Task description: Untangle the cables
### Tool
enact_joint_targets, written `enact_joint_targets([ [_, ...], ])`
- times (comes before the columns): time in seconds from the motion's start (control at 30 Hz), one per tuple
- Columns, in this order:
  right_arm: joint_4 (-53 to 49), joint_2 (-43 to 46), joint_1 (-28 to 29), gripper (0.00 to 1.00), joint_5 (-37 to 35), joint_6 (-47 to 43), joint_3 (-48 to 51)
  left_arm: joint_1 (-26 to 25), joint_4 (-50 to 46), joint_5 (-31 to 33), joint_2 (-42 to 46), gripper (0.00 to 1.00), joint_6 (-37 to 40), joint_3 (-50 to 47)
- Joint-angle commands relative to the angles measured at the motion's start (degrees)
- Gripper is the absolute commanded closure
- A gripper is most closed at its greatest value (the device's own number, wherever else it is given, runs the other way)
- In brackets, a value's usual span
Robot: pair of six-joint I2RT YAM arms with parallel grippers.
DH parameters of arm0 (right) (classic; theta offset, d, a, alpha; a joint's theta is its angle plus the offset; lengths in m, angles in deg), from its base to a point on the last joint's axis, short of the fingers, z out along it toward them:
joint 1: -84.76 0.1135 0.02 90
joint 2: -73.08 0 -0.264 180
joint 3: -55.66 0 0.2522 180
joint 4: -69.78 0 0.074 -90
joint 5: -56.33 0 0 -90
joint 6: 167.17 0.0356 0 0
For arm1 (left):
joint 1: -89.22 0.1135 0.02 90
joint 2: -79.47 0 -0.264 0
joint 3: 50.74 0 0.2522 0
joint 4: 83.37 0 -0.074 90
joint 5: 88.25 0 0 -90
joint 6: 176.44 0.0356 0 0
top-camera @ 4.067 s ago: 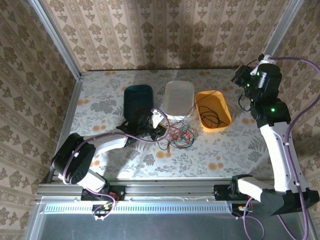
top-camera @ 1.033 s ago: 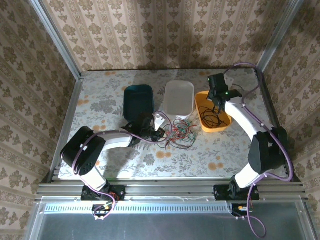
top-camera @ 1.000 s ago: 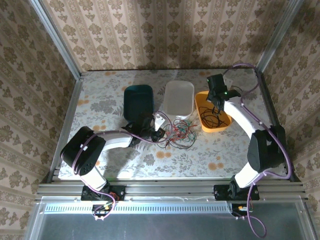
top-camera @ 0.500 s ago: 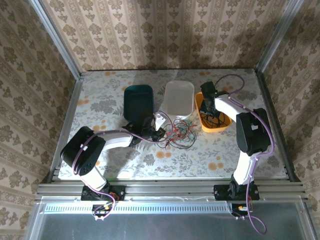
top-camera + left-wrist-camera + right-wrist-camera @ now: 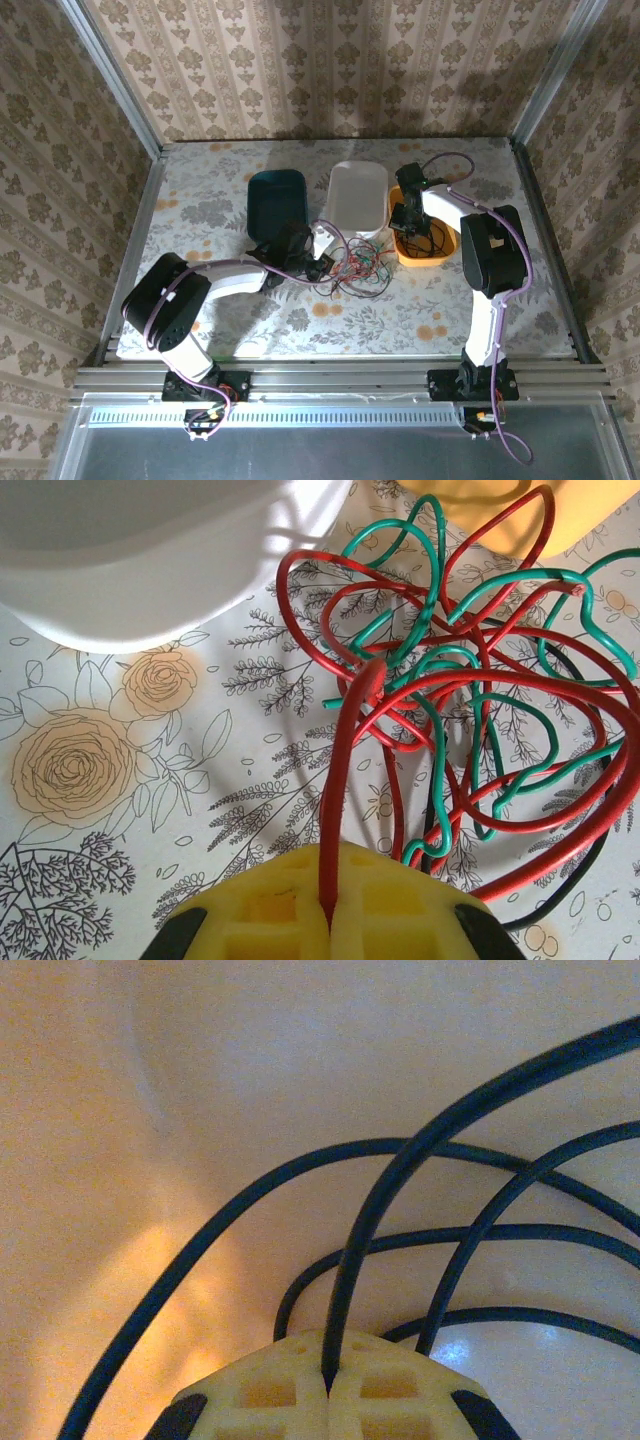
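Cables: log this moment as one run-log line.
left gripper shut on red cable | right gripper shut on black cable, inside orange tray | tangle on table, not yet separated

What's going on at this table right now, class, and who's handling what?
Two robot arms are sorting a tangle of thin red, green and black wires. It lies on the table by the near end of the white tray. The left gripper is shut on a red wire leading into it. The right gripper is down inside the orange tray, shut on a black wire among others coiled there. The tangle isn't yet undone.
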Motion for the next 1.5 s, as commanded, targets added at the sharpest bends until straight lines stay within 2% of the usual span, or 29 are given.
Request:
enact_joint_targets([
  [0.0, -0.9, 2.0, -0.3, 0.99, 1.4, -0.5, -0.9, -0.2, -0.6, 0.3, 0.1, 1.0, -0.1, 1.3],
  [0.03, -0.4, 2.9, -0.2, 0.96, 1.5, -0.7, -0.9, -0.2, -0.5, 0.3, 0.0, 1.0, -0.1, 1.3],
  [0.13, -0.8, 4.5, -0.3, 0.73, 1.2, -1.3, -1.9, -0.2, -0.4, 0.2, -0.3, 1.0, 0.0, 1.5],
  [0.17, -1.2, 5.2, -0.3, 0.69, 0.9, -1.4, -2.2, -0.2, -0.3, 0.3, -0.4, 1.0, 0.0, 1.5],
  [0.3, -1.2, 9.5, -0.3, 0.61, -2.9, -1.4, -1.4, -0.2, 0.1, 0.4, -0.8, 1.0, 0.0, 1.9],
  [0.5, 0.0, 18.9, 0.5, 0.56, -6.7, -4.1, 2.6, -0.2, 0.4, 0.0, -0.1, 1.0, 0.2, 2.4],
  [0.67, -0.4, 23.2, 0.6, 0.54, -6.6, -4.9, 5.2, -0.1, -0.1, -0.3, 0.2, 1.0, 0.8, 3.2],
  [0.8, 0.9, 26.6, 2.4, 0.55, 1.6, -9.1, 8.6, 0.0, 0.0, -1.0, 0.3, 1.0, 0.4, 3.7],
  [0.97, -1.9, 30.6, 10.1, 0.55, 13.8, -16.2, 15.1, 0.2, -0.1, -1.0, 0.2, 1.0, 0.6, 3.5],
  [1.17, -6.1, 27.3, 17.7, 0.56, 13.8, -20.7, 19.9, 0.5, -0.2, 0.0, 0.0, 1.0, 0.4, 3.3],
  [1.47, -9.3, 21.3, 18.4, 0.56, 7.8, -19.3, 22.1, 1.2, -0.8, 0.4, 0.1, 1.0, 0.2, 2.6],
])
